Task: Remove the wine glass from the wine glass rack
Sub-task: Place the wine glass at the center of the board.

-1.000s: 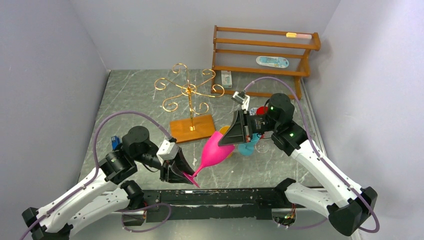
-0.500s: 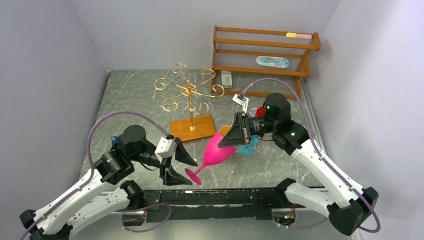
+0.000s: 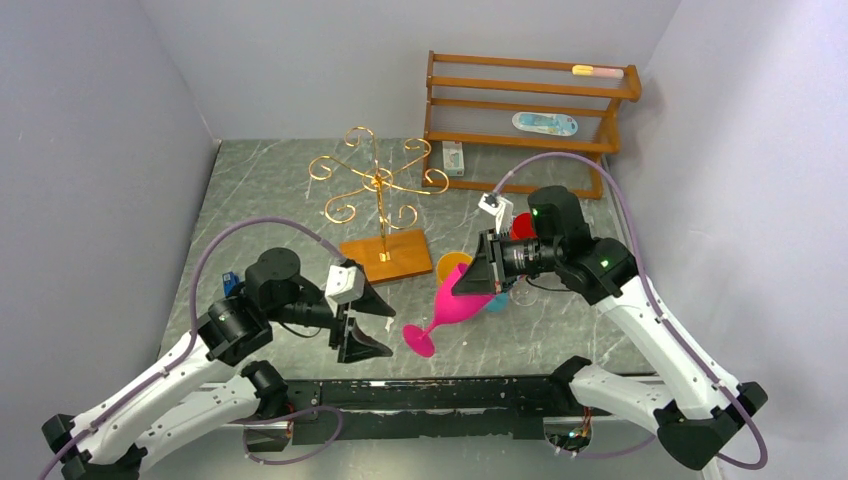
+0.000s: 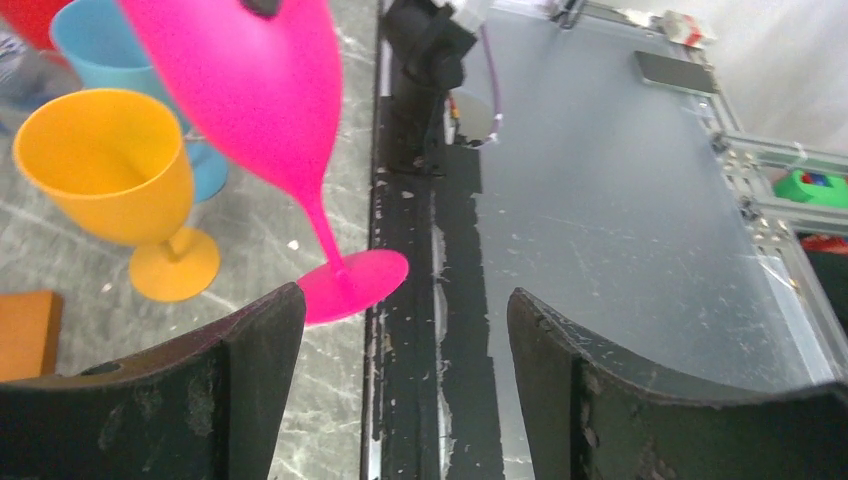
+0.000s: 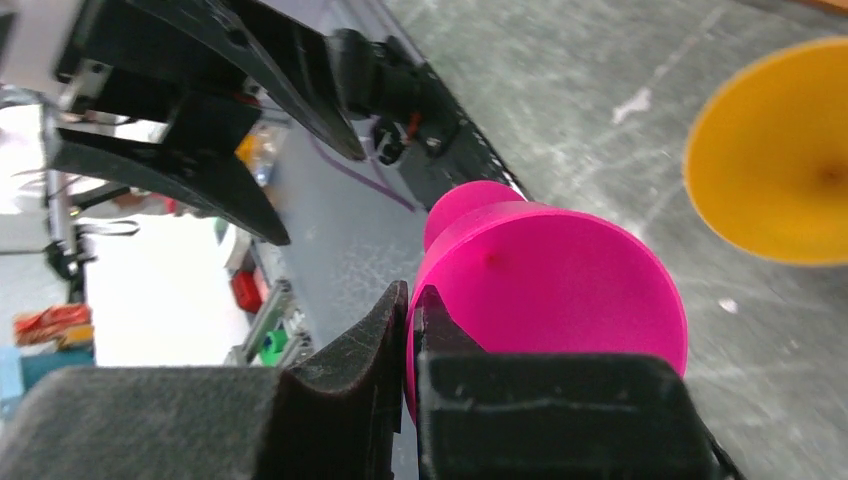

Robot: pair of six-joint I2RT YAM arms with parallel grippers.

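A pink wine glass (image 3: pixel 440 315) hangs tilted, off the gold wine glass rack (image 3: pixel 378 185) and to its front right, foot high over the table (image 3: pixel 260 200) near the front edge. The right gripper (image 3: pixel 472 283) is clamped on the bowl's rim; the left gripper (image 3: pixel 366 322) gapes empty just beside the foot (apparently not touching). To finish well, the right arm should likely bring the glass upright and seat the foot flat before letting go, clear of the orange glass (image 3: pixel 455 263) close behind.

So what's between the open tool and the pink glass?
Nothing. In the top view, only a thin strip of bare table lies between the left tool and the foot of the pink glass.
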